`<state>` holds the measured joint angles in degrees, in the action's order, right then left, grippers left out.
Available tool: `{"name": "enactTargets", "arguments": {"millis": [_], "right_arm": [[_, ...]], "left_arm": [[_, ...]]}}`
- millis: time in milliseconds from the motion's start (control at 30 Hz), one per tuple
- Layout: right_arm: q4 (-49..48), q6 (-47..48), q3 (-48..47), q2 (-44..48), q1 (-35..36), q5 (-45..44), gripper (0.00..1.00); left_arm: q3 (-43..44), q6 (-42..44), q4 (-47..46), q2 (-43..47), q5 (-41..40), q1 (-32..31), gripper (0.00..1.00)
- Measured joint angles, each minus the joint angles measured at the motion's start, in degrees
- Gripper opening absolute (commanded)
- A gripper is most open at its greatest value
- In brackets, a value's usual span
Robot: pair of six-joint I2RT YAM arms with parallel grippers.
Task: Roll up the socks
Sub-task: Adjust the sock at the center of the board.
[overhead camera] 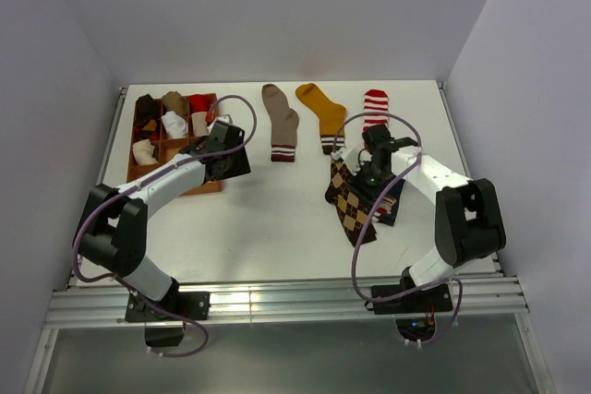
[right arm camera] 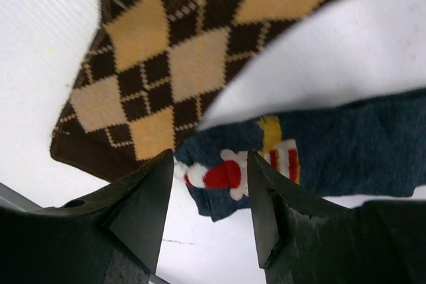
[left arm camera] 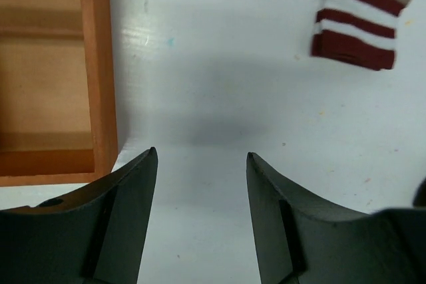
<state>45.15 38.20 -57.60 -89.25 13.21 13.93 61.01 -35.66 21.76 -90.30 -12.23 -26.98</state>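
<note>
From above, the wooden grid tray [overhead camera: 199, 188] sits at the far left corner of the table [overhead camera: 277, 228], with rolled bundles in its compartments. The taupe sock [overhead camera: 280, 122], mustard sock [overhead camera: 323, 115] and red-white striped sock [overhead camera: 374, 106] lie flat along the far edge. The argyle sock [overhead camera: 346, 200] and navy sock [overhead camera: 394, 208] lie together toward the right edge. The left claw [overhead camera: 226, 149] hangs just beside the tray, and the right claw [overhead camera: 374, 161] is over the argyle-navy pair. The left wrist view shows that claw released over bare table, the taupe sock's striped cuff well apart. In the right wrist view, the right claw is also released, grasping nothing, its tips framing the navy sock's figured end, which touches the argyle sock. The step in hand looks like taking the navy sock for rolling. The next move calls for lowering and pinching that end alone, clear of the argyle fabric.
</note>
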Motion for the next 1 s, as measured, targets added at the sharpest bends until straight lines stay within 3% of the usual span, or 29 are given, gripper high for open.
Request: {"name": "enactTargets", "arguments": {"millis": [233, 600, 1000], "right_arm": [[-2.16, -0.44, -0.09, -5.09, 7.13, -2.25, 0.54], [0.02, -2.64, -4.57, -12.24, 10.05, -5.11, 0.54], [2.27, -14.8, -22.56, -24.79, 13.31, 0.66, 0.54]], "left_arm": [[-2.08, -2.58, -1.57, -1.01, -1.29, 0.2, 0.61], [-3.74, -3.19, -2.23, -3.54, -2.69, 3.32, 0.6], [-3.8, -2.91, -2.4, -3.63, -2.19, 6.91, 0.59]]}}
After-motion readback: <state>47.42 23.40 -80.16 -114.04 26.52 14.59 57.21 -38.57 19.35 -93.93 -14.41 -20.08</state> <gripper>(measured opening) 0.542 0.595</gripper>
